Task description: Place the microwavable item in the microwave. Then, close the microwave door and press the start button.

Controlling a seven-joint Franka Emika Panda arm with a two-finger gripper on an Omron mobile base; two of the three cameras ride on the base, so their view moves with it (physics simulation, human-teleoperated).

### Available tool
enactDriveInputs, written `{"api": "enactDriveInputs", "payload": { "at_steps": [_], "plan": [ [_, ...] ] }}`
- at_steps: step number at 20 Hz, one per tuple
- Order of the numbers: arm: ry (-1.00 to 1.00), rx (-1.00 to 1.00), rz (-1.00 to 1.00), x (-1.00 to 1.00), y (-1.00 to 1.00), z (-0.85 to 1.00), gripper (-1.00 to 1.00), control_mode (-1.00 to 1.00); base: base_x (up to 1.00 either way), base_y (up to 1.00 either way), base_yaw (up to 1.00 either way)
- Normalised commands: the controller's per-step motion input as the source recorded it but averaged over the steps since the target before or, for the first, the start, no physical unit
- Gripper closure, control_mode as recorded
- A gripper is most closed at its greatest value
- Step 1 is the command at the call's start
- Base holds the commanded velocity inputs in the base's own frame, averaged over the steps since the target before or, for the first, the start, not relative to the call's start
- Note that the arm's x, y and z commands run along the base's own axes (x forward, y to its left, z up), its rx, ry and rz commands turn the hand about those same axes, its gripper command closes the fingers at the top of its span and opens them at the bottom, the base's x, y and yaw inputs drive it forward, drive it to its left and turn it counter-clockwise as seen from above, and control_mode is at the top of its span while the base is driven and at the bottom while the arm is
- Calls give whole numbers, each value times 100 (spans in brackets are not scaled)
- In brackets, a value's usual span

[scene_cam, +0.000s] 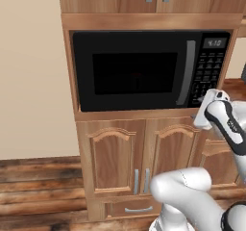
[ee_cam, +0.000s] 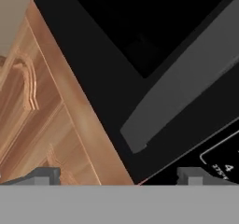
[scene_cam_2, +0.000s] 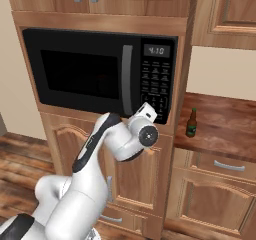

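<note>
Wooden cabinetry frames the microwave (scene_cam: 151,69); microwave door (scene_cam: 132,71) sits closed. Jaws apart, empty, near keypad panel (scene_cam_2: 156,86), likely lining up the start press.

The black microwave (scene_cam: 151,70) sits built into the wooden cabinet, display lit. Its door (scene_cam: 132,71) is shut flat, dark window facing out, grey bar handle (scene_cam_2: 127,79) upright beside the keypad (scene_cam_2: 155,86). Inside the window, nothing can be made out.
</note>
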Motion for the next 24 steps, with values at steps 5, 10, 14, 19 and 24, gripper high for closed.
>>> {"api": "enactDriveInputs", "payload": {
  "at_steps": [5, 10, 14, 19, 24],
  "plan": [
    [2, 3, 3, 32, -11, -14, -100, -100, 0, 0, 0],
    [2, 2, 2, 30, -14, -17, -100, -100, 0, 0, 0],
    [3, 1, 2, 31, -8, -26, -100, -100, 0, 0, 0],
    [2, 1, 2, 30, -10, -20, -100, -100, 0, 0, 0],
    [2, 1, 2, 28, -13, -22, -100, -100, 0, 0, 0]
  ]
}}
